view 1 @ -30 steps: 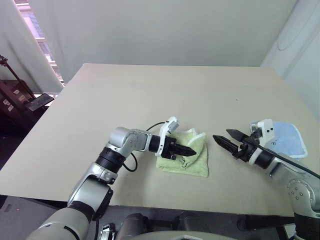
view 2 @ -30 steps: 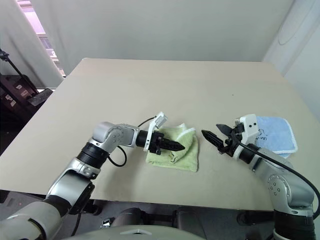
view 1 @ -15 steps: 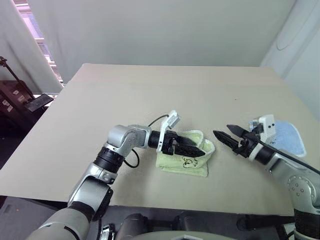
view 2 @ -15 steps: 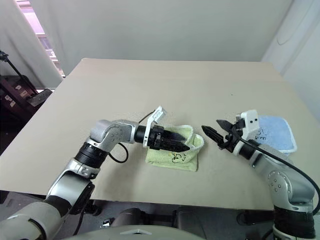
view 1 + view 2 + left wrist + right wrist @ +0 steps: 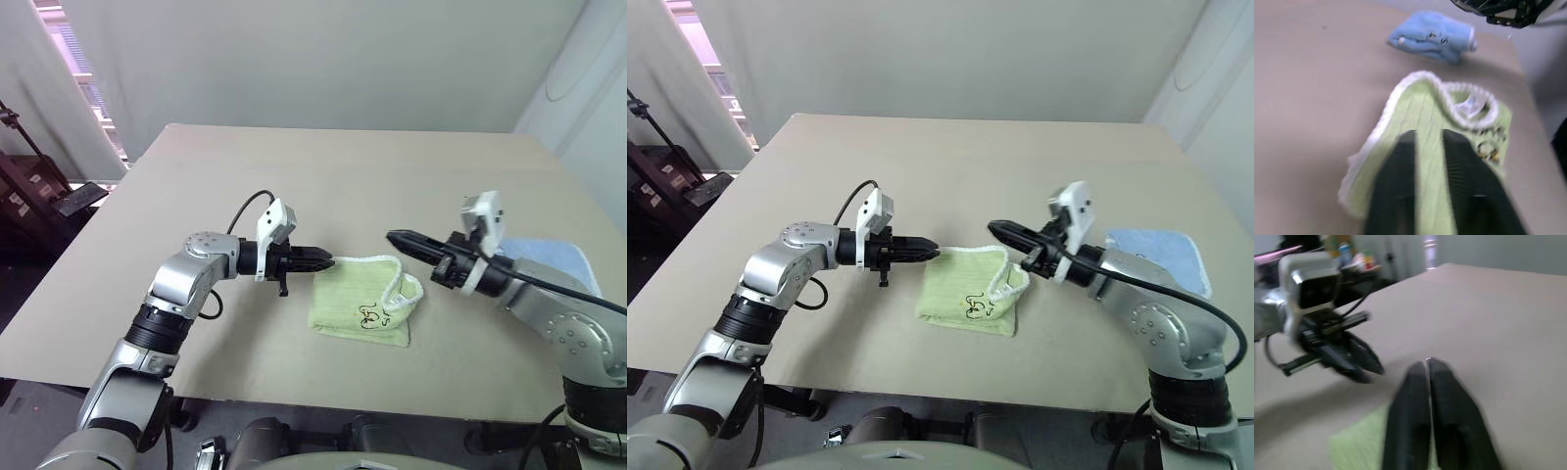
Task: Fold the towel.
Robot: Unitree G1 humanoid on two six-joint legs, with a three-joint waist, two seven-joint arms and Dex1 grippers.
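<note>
**Op:** I had the left tool (image 5: pixel 328 260) slightly open with nothing in it, its tips just off the left edge of the towel (image 5: pixel 364 303), a little left of frame centre in the head view. The right tool (image 5: pixel 394 237) was clenched, empty, hovering over the towel's upper right corner.

**Spotter:** And the towel itself?

**Op:** It lay on the desk (image 5: pixel 323 176) in the lower middle of the frame, roughly a folded rectangle. The black marks faced up near its lower right. Its right end wasn't flat: the white-edged hem (image 5: pixel 1004 284) curled into a loose ring. From the left wrist view I saw the small white loop (image 5: pixel 1468 105) sitting inside that curl.

**Spotter:** Anything else nearby?

**Op:** The light blue towel (image 5: pixel 1156 257) lay at the right of the frame, behind my right forearm and well apart from the green one.

**Spotter:** What worried you?

**Op:** I judged that curled end as the trouble. With the right tool clenched and the left only slightly open I'd have had to spread the jaws before any pinch, and a careless pinch could catch one layer of the ring and drag the fold open. Both tools pointed at each other across the cloth, so closing in together risked a knock. A low right elbow could also have swept the blue towel.
</note>
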